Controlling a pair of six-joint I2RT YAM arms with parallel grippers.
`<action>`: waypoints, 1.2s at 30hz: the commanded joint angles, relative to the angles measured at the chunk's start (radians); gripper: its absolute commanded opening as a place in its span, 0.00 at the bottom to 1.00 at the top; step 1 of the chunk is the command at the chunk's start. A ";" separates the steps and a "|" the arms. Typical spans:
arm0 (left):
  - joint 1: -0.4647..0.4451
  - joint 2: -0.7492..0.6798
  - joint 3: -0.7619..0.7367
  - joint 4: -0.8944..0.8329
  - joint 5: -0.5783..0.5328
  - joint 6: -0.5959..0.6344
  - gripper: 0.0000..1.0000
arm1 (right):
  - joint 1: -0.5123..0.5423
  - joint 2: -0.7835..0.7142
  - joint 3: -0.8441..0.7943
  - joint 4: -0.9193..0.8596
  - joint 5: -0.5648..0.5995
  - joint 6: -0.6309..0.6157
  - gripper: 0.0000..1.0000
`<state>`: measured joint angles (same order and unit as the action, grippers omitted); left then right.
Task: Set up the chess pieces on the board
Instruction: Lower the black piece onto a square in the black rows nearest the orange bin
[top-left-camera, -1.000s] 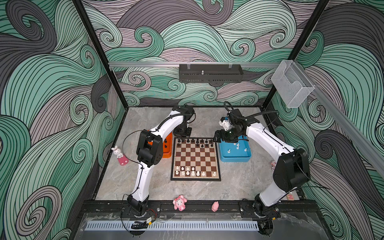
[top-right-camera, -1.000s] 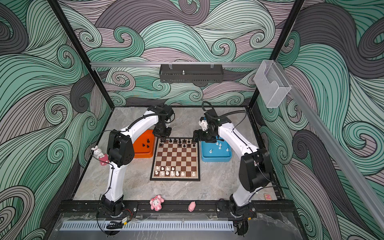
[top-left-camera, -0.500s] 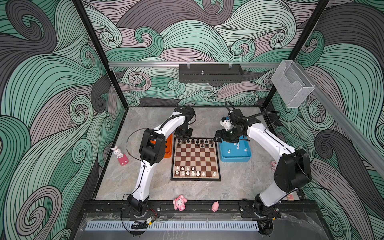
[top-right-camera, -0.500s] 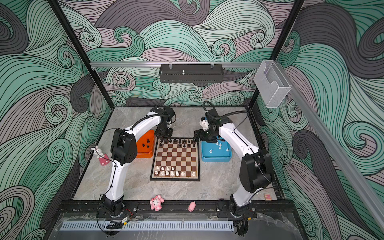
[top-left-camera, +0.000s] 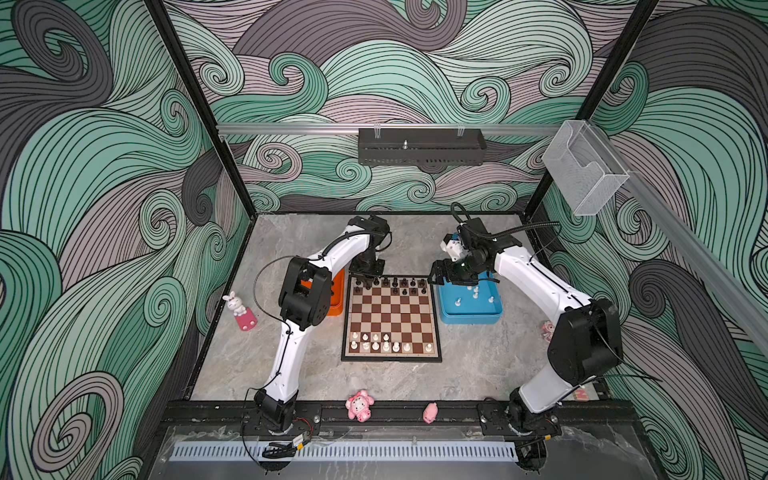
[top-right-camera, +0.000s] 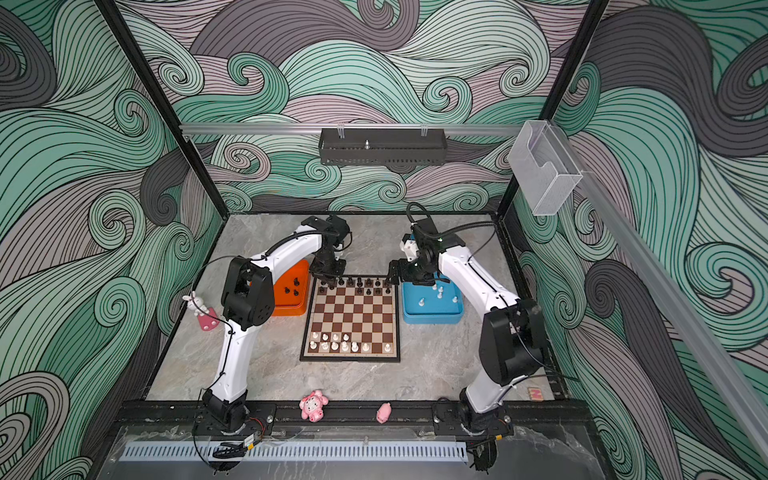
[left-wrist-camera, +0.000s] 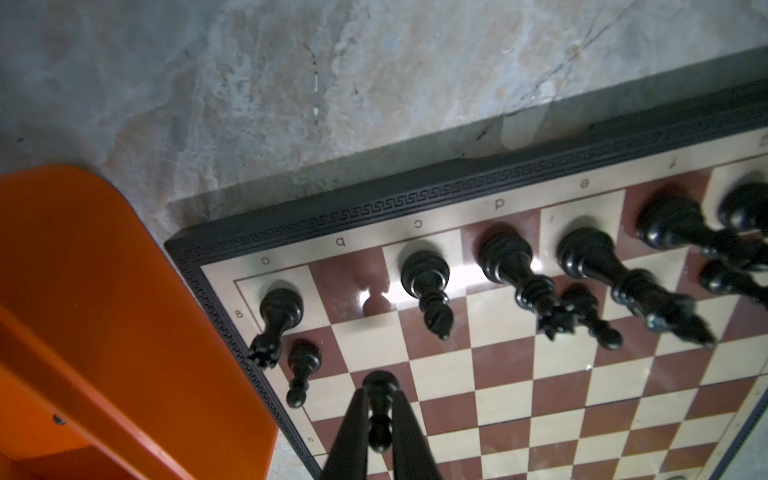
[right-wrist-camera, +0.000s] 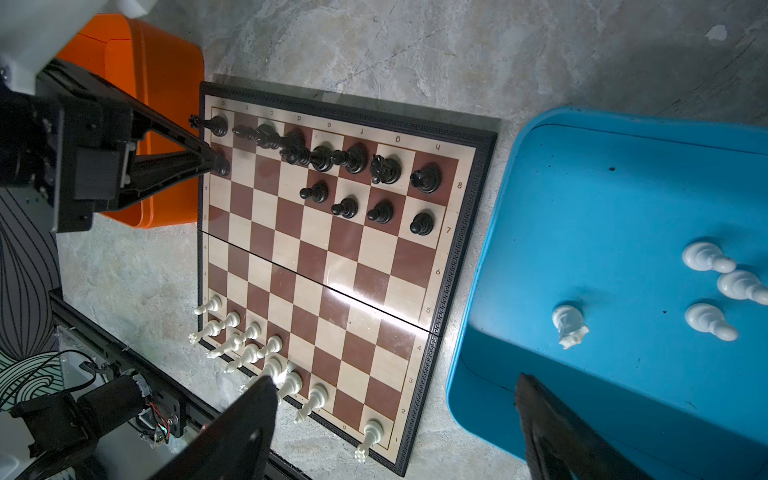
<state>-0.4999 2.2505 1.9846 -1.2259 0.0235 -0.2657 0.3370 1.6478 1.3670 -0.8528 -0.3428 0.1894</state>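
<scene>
The board (top-left-camera: 390, 316) (top-right-camera: 353, 316) lies mid-table in both top views. Black chess pieces (top-left-camera: 399, 284) stand on its far rows, and white ones (top-left-camera: 376, 343) on its near rows. My left gripper (top-left-camera: 365, 284) (left-wrist-camera: 379, 415) is shut on a black pawn (left-wrist-camera: 379, 409) (right-wrist-camera: 222, 166), held upright low over the second row near the board's far left corner. A rook (left-wrist-camera: 278, 316) and another pawn (left-wrist-camera: 301, 370) stand beside it. My right gripper (top-left-camera: 442, 276) (right-wrist-camera: 395, 380) hangs open and empty above the gap between the board and the blue tray (top-left-camera: 469, 318).
Several white pieces (right-wrist-camera: 706, 257) lie in the blue tray. The orange tray (top-right-camera: 286, 307) to the board's left holds black pieces (top-right-camera: 295, 286). Pink figurines stand at the left (top-left-camera: 239, 309), by the front rail (top-left-camera: 359, 405) (top-left-camera: 430, 412) and at the right (top-left-camera: 547, 330).
My left gripper has moved a little down and nearer, onto the board's far left squares, with the pawn in it. The right arm has not moved.
</scene>
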 joint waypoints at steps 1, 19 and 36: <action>0.000 0.024 -0.008 0.010 -0.011 -0.006 0.15 | -0.006 -0.022 -0.009 -0.003 -0.005 -0.015 0.90; 0.000 0.020 -0.058 0.062 -0.026 -0.017 0.15 | -0.009 -0.019 -0.009 -0.002 -0.007 -0.015 0.90; 0.000 0.024 -0.064 0.059 -0.033 -0.014 0.16 | -0.010 -0.017 -0.009 0.002 -0.009 -0.013 0.90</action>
<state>-0.4999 2.2555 1.9236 -1.1553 0.0086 -0.2733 0.3321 1.6478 1.3663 -0.8524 -0.3431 0.1864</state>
